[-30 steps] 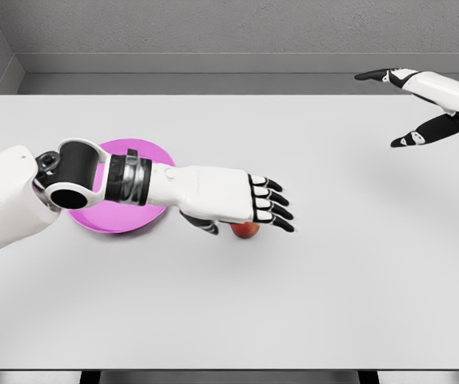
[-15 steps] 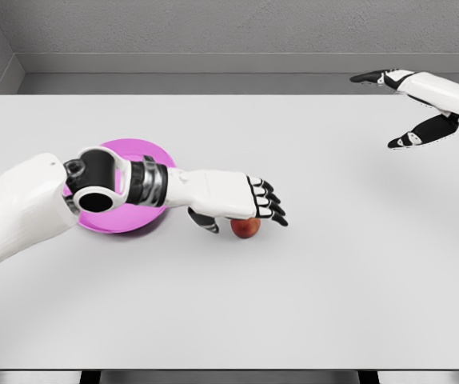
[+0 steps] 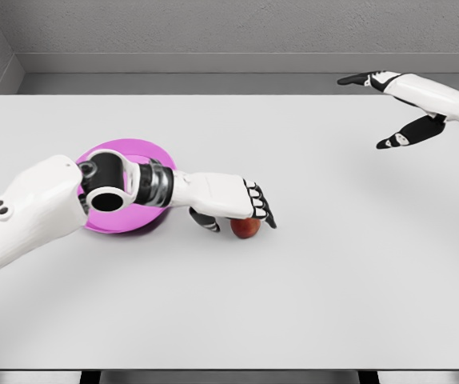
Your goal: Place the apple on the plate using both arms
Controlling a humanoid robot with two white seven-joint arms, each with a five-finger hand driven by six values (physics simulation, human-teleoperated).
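Observation:
A red apple rests on the white table, just right of the magenta plate. My left hand reaches across the plate and hovers over the apple. Its fingers curl down over the apple's top and far side, and its thumb stands a little apart to the apple's left. The apple is partly hidden under the palm. My left forearm covers the middle of the plate. My right hand hangs open in the air at the far right, well away from both.
The grey back wall runs along the far table edge. The table's front edge lies at the bottom of the view.
My left hand has drawn back to the left and lowered, its fingers bending from stretched out to curled over the apple. The right hand has drifted slightly left. The apple has not moved.

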